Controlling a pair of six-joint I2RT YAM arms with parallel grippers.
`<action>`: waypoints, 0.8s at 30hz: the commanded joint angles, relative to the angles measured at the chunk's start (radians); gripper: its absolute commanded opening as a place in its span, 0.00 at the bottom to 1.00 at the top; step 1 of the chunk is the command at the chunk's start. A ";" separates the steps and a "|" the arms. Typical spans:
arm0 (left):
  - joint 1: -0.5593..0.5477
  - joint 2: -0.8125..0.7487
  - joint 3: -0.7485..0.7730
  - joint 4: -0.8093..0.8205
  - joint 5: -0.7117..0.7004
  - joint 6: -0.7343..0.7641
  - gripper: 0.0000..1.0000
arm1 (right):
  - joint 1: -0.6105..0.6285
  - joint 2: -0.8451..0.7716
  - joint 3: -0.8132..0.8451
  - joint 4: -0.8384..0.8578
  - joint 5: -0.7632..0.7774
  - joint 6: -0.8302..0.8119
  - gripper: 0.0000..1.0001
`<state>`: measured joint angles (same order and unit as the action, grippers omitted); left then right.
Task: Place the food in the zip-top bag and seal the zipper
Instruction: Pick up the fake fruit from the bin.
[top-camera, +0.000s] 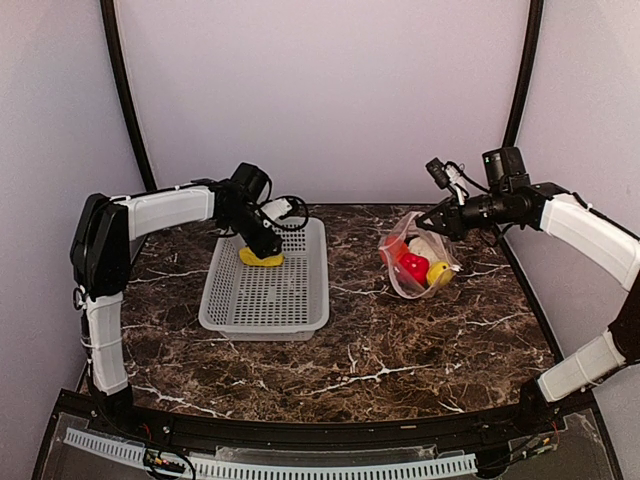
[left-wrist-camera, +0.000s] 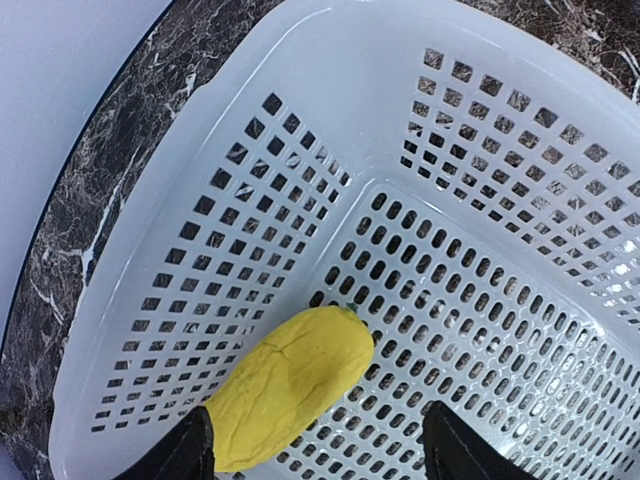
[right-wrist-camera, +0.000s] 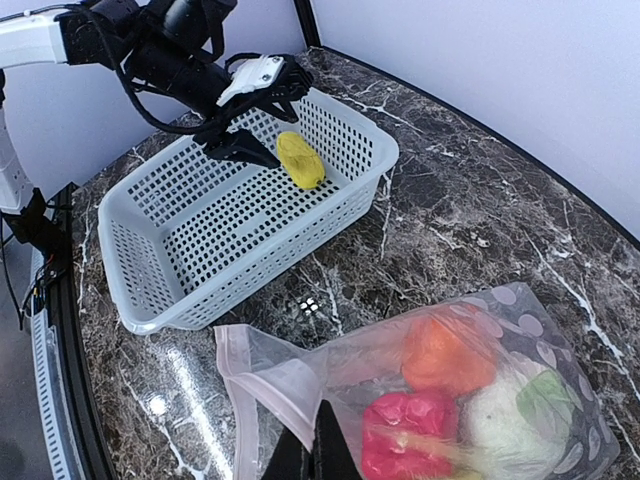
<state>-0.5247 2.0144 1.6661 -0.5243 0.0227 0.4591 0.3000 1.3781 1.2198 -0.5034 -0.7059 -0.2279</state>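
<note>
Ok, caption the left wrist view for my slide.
Open left hand above a yellow food piece in the white mesh basket.

Soft, even light is cast from above. Small white glare spots are seen on the table (right-wrist-camera: 310, 303) just in front of the basket (right-wrist-camera: 280, 250), and a faint shadow is thrown beneath it. The zip-top bag (right-wrist-camera: 520, 330), beside the basket, is rendered slightly blurred.
</note>
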 joint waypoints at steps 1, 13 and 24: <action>0.020 0.044 0.063 -0.069 -0.012 0.057 0.70 | 0.001 -0.033 -0.023 0.046 0.006 -0.018 0.00; 0.057 0.153 0.078 -0.050 -0.055 0.084 0.70 | 0.000 -0.035 -0.031 0.042 0.002 -0.027 0.00; 0.016 0.135 0.080 -0.182 0.088 -0.009 0.58 | 0.001 -0.038 -0.036 0.042 -0.002 -0.031 0.00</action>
<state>-0.4747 2.1899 1.7370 -0.5938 0.0322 0.5091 0.3000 1.3647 1.1915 -0.4934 -0.7029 -0.2508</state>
